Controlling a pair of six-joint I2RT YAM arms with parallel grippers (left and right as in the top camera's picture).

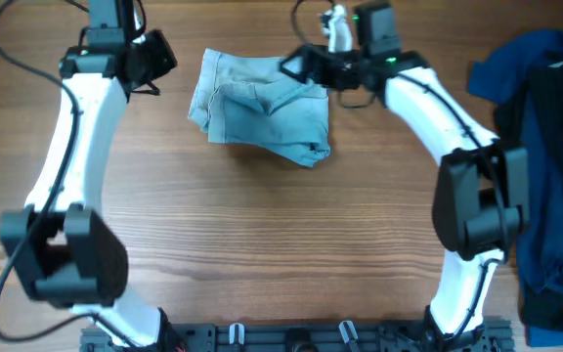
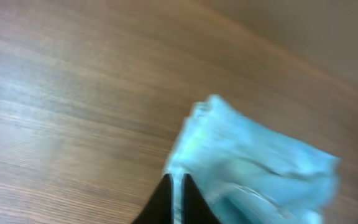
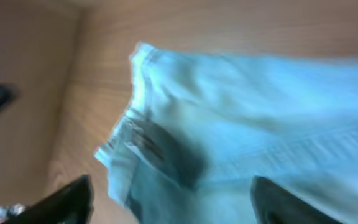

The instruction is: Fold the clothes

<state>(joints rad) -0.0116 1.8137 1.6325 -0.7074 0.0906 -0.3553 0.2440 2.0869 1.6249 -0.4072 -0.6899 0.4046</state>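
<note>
While both arms rise from the near edge of the wooden table (image 1: 262, 254) and reach toward the far side, the jeans (image 1: 262, 110) lie there between them as a folded, slightly rumpled bundle of light blue denim. On the robot's left, the left gripper (image 1: 150, 61) sits just beside the bundle's left edge without touching it in the overhead view; its wrist camera shows the two dark fingers (image 2: 161, 202) pressed almost together with only a sliver between them, nothing pinched, and the corner of the jeans (image 2: 253, 168) lying just past their tips. On the right, the right gripper (image 1: 296, 65) hovers at the far right corner of the bundle; seen from its wrist, its jaws stand wide apart, one finger (image 3: 64, 202) at each lower side of the frame, with the denim (image 3: 241, 118) spread beneath and between them, held by neither. Off at the right edge of the table lies a heap of dark blue cloth (image 1: 516, 88) and black cloth (image 1: 555, 166), well apart from the jeans.
</note>
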